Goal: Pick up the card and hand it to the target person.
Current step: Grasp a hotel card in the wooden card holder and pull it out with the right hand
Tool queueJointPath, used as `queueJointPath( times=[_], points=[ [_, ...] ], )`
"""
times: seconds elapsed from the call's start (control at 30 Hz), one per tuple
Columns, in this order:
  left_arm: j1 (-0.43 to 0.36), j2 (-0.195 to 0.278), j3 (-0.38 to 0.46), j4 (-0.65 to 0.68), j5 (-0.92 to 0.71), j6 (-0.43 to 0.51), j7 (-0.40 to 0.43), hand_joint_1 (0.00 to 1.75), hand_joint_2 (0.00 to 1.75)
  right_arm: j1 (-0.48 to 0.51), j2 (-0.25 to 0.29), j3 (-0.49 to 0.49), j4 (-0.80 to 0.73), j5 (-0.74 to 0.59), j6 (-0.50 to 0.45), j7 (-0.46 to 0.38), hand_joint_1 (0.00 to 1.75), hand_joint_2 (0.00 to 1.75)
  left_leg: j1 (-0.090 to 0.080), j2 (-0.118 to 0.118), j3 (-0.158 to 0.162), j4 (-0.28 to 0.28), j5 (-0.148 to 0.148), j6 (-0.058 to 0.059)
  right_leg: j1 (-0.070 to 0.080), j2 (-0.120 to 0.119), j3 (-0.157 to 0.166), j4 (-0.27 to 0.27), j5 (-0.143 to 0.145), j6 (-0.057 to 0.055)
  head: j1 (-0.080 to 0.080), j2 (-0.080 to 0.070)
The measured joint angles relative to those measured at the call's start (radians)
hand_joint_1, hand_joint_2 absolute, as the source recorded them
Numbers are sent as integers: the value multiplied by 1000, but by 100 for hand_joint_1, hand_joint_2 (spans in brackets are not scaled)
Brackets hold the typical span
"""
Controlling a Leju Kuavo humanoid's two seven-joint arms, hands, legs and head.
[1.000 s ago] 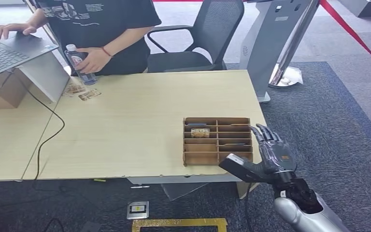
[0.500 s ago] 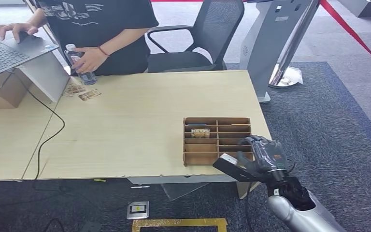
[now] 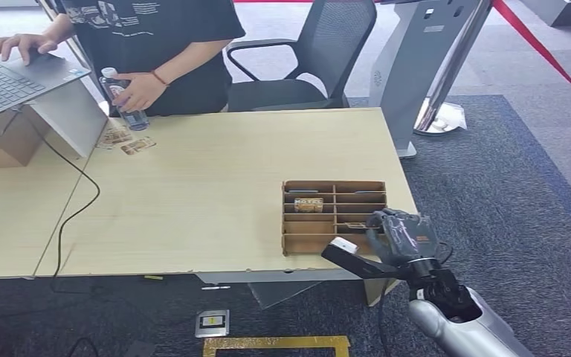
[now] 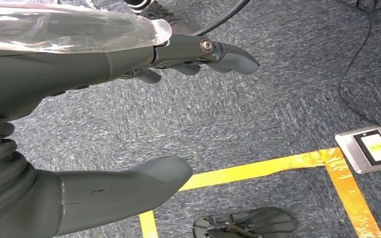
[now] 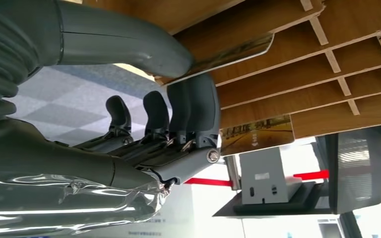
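Right robot hand pinches a card at the rack's 4 o'clock corner; left robot hand hangs open.

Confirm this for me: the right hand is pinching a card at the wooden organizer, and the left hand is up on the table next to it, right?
Not quite. The right hand does pinch a card at the wooden organizer, but the left hand hangs over the carpet floor, as the left wrist view shows.

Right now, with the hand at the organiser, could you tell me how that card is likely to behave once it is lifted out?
The card looks thin and flat, so probably light and slightly bendy. Its glossy face may slip between the thumb and fingers of the right hand.
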Motion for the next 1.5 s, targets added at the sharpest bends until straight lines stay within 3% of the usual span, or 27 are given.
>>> queueJointPath(
  times=[0.1, 0.23, 0.33, 0.7, 0.9, 1.23, 1.5],
  points=[
    [0, 0, 0, 0, 0, 0, 0, 0, 175, -6, 0, 5, 0, 33, 12, 18, 118, 175, 0, 0, 0, 0, 0, 0, 0, 0, 0, 0, 0, 0, 0, 0],
    [0, -2, 0, 0, 3, 0, 0, 0, 175, -15, 0, 10, 0, 68, 36, 42, 162, 175, 0, 0, 0, 0, 0, 0, 0, 0, 0, 0, 0, 0, 0, 0],
    [1, -3, 0, 0, 3, 0, 0, 0, 175, -23, 0, 13, -2, 96, 55, 63, 171, 175, 0, 0, 0, 0, 0, 0, 0, 0, 0, 0, 0, 0, 0, 0],
    [0, -8, 0, 0, 0, -4, 3, 0, 175, -28, 0, 22, -21, 126, 84, 86, 175, 175, 0, 0, 0, 0, 0, 0, 0, 0, 0, 0, 0, 0, 0, 0],
    [0, -9, 0, 0, 1, -14, 2, 0, 175, -34, -13, 22, -68, 41, 171, 24, 175, 175, 0, 0, 0, 0, 0, 0, 0, 1, 0, 0, 0, 0, 0, 0],
    [-5, -6, 0, 0, 0, -39, -3, 0, 175, -105, -151, 3, -254, -155, 427, -41, 175, 175, 0, 0, 1, 0, 0, 0, 0, 1, 0, 0, 0, 0, 0, 0],
    [-11, -5, 0, 0, 1, -43, -4, 0, 175, -183, -302, -34, -411, -302, 484, -16, 175, 175, -1, 0, 1, 1, 0, 0, -1, 1, 0, 0, 0, 0, 0, 0]
  ],
)
